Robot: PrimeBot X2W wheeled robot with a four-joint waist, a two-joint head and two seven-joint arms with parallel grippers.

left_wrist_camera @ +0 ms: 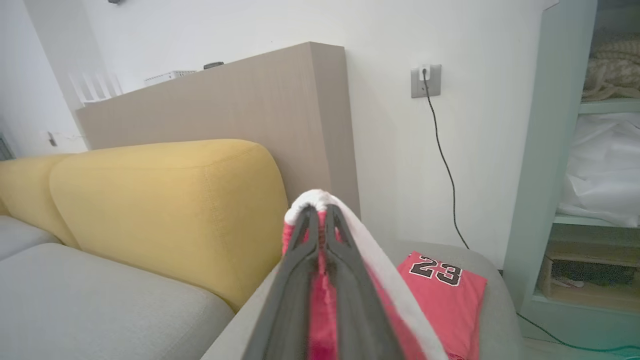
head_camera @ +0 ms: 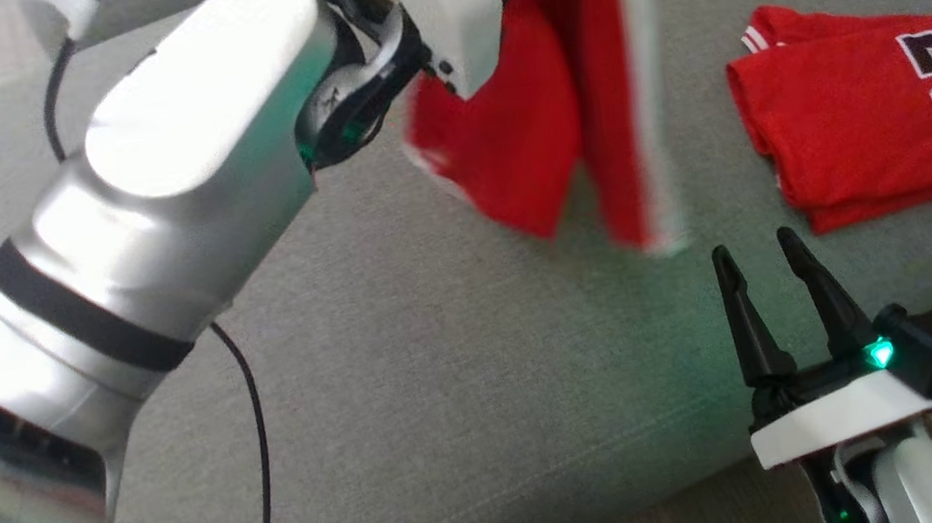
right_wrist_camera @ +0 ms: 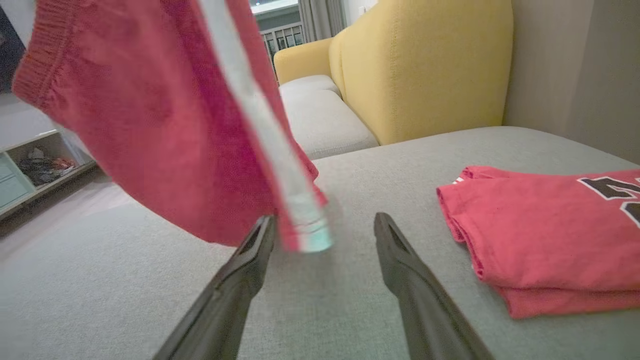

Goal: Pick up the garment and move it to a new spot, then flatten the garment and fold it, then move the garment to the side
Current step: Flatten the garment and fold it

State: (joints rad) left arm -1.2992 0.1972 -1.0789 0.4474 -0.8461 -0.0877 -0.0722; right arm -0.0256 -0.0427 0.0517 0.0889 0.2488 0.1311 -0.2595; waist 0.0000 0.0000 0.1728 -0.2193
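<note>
23 on the folded red jersey (head_camera: 871, 119).

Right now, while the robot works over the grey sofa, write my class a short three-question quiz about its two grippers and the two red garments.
1. True or false: the right gripper is shut on the folded jersey.
2. What hangs from the left gripper? A) red shorts with a white stripe B) a yellow cushion C) a black cable
3. Fill in: the folded jersey lying on the sofa seat bears the number ___.
Key: 1 false, it is open and apart from the jersey; 2 A; 3 23.
</note>
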